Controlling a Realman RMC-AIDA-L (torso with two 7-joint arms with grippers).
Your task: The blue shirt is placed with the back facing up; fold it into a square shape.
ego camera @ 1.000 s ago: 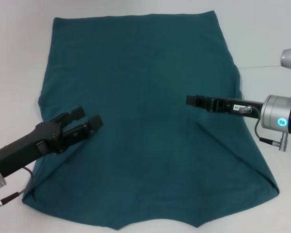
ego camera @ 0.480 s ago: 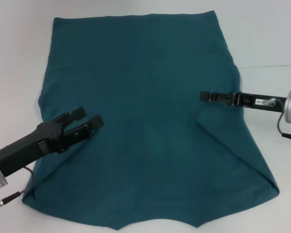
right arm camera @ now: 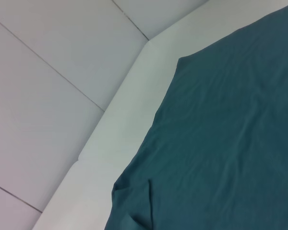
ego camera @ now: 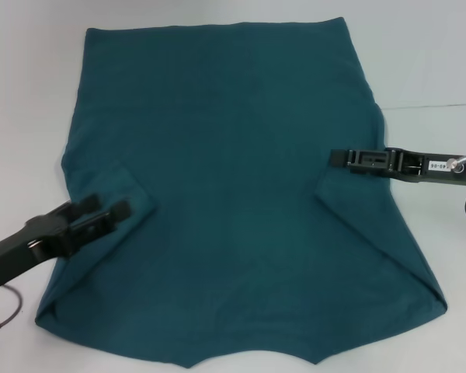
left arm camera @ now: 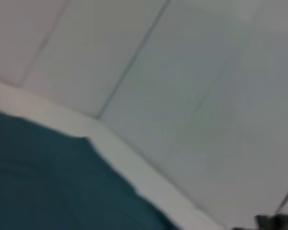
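Already the blue shirt (ego camera: 233, 194) lies spread across the middle of the white desk (ego camera: 31, 93), with both sleeves turned inward over the body: one flap at about 8 o'clock, the other at about 4 o'clock, leaving a tapered outline. By my reading the side folds are done, and what remains is bringing one end over the other to make the square. The left tool (ego camera: 101, 217) sits low over the shirt's 8 o'clock flap, its fingers fully parted with nothing between them. The right tool (ego camera: 349, 159) hovers at the 3 o'clock edge, seen edge-on, so I cannot tell whether it is parted or closed. Bare desk shows along the 9, 12 and 3 o'clock sides, giving room to move outward; the collar end at 6 o'clock runs to the bottom of the head view, so clearance there is unknown.
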